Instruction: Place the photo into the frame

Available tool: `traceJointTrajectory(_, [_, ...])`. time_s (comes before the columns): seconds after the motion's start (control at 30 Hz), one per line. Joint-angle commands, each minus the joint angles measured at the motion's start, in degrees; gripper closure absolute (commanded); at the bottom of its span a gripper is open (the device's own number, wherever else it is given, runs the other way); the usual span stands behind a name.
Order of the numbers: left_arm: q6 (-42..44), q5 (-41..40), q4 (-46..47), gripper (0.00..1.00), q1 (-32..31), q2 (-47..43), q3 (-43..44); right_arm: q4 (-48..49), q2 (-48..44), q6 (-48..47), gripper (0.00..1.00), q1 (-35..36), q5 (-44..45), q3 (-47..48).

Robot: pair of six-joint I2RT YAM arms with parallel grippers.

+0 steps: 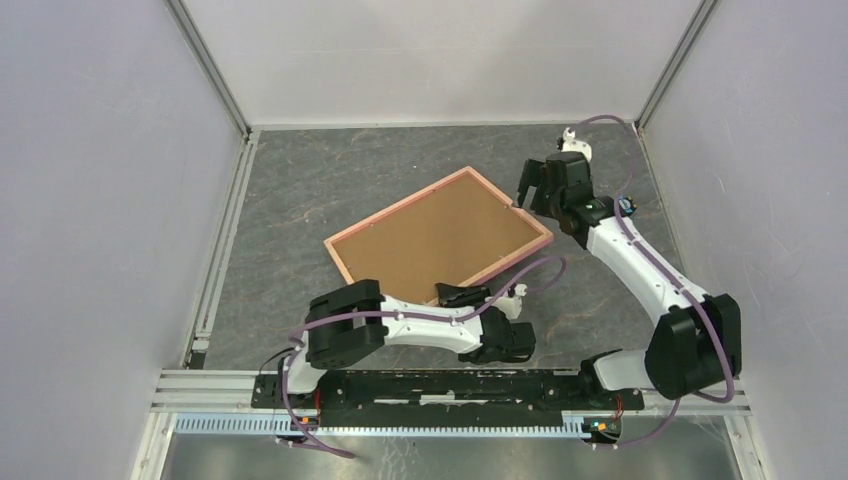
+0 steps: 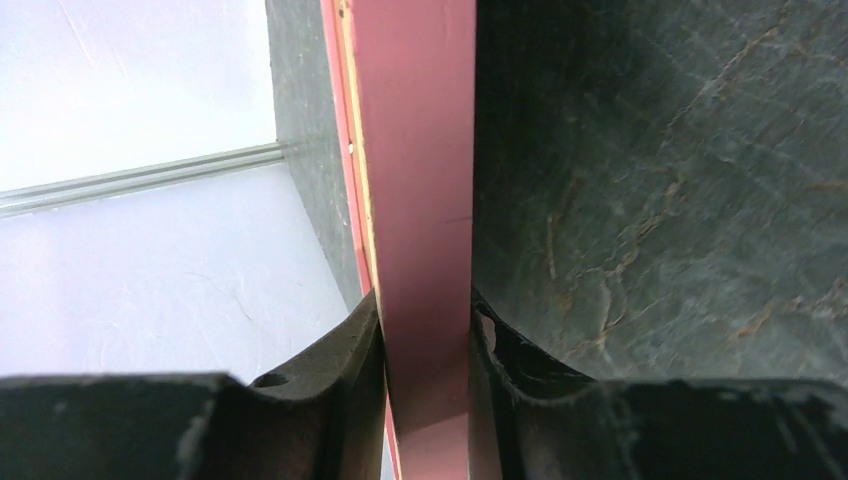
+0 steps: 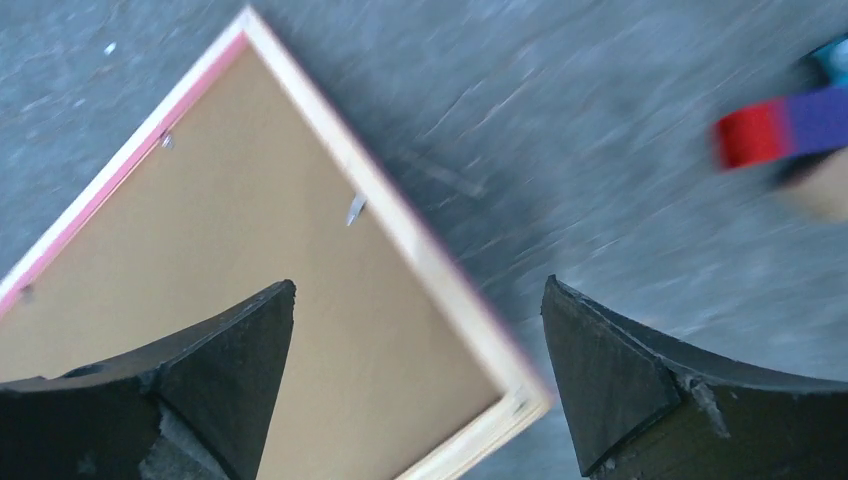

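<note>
Nearest my bases, my left claw point(image 1: 462, 295) is clenched on the near rim of the frame point(image 1: 440, 235). The left wrist view shows that pink edge point(image 2: 415, 200) pinched flat between both pads point(image 2: 365, 340). The frame lies back-up on the dark table point(image 1: 330, 180), turned cornerwise, with brown board showing inside the pink border. The gripped edge is raised off the surface.

I see the photo in none of my views. It may sit under the board or be out of sight, and I cannot say which.

Farther off, my right claw point(image 1: 530, 185) hangs released over the frame's far right side, its fingers spread wide near the middle of that side. Small metal tabs point(image 3: 355, 208) sit along the rim there. That view is blurred.

I judge the main risk to be my left grip. The rim is thin and smooth, so a pull or twist could let it slide out or make the frame pivot. If my right claw comes down off the rim, it could shove the frame sideways or snag a tab.
</note>
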Motion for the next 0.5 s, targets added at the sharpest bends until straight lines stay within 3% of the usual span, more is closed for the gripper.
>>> traceJointTrajectory(0.0, [1.61,-4.17,-8.57,0.97,-1.29,-6.85,4.97,8.69,-5.02,-23.80,0.02,-1.42,11.93,-0.37])
traceJointTrajectory(0.2, [2.59,-3.92,-12.86,0.98,-0.99,-11.27,10.07,13.86,-7.28,-25.77,0.02,-6.70,8.84,-2.33])
traceJointTrajectory(0.33, [2.67,-3.51,-15.21,0.98,0.60,-13.43,11.90,9.92,-3.81,-24.07,0.02,-9.98,7.38,8.13])
traceJointTrajectory(0.4, [0.56,-3.34,-18.00,0.98,1.68,-14.67,13.44,13.55,-3.29,-27.12,0.02,-9.96,3.51,6.58])
traceJointTrajectory(0.47, [0.63,-2.19,-17.69,0.98,2.60,-16.79,14.12,12.86,-1.50,-27.27,0.02,-10.12,6.86,5.94])
